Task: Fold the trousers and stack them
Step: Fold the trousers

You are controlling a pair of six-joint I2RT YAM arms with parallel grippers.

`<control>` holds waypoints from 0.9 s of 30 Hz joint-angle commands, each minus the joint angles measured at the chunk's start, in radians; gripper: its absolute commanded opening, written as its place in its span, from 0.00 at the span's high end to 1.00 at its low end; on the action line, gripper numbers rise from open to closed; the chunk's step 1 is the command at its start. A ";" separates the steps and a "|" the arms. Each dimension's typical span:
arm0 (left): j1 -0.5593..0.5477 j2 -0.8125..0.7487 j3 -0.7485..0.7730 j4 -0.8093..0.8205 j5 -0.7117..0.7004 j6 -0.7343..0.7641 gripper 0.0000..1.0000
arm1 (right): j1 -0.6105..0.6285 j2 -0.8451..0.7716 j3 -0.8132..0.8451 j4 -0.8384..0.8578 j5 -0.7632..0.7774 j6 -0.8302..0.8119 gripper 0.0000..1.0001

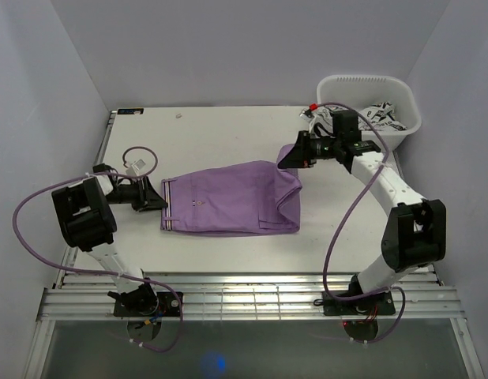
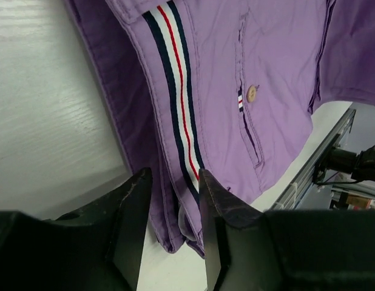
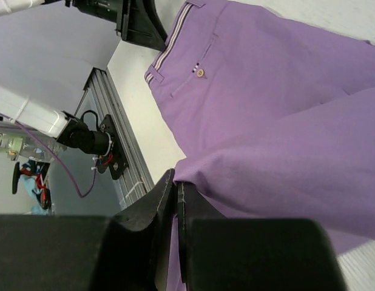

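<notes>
Left hand is at the waist end of the trousers, low over the worktop. Left wrist view: fingers stand apart, and the striped waistband runs into the gap between them. Can't tell if they're biting the cloth.

Right hand is clenched on the trousers. In the right wrist view both fingers are pressed together with a purple fold pinched between them. That fold is lifted off the worktop at the far right corner of the garment.

The trousers lie mid-worktop, waist to the left. One layer is folded over along the right side, and the rest is flat on the surface. The button faces up beside a pocket slit near the waistband.

A white bin sits at the far right corner, just behind my right wrist, with black-and-white patterned cloth inside. The two hands are well apart, one at each end of the garment.
</notes>
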 commanded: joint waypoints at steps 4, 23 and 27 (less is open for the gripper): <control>-0.031 0.040 -0.025 0.083 -0.007 -0.049 0.72 | 0.175 0.132 0.150 0.165 0.111 0.115 0.92; -0.060 0.074 -0.062 0.101 -0.004 -0.066 1.00 | 0.541 0.577 0.478 0.363 0.249 0.356 0.92; -0.061 0.061 -0.069 0.109 -0.010 -0.069 1.00 | 0.584 0.617 0.527 0.366 0.290 0.373 0.92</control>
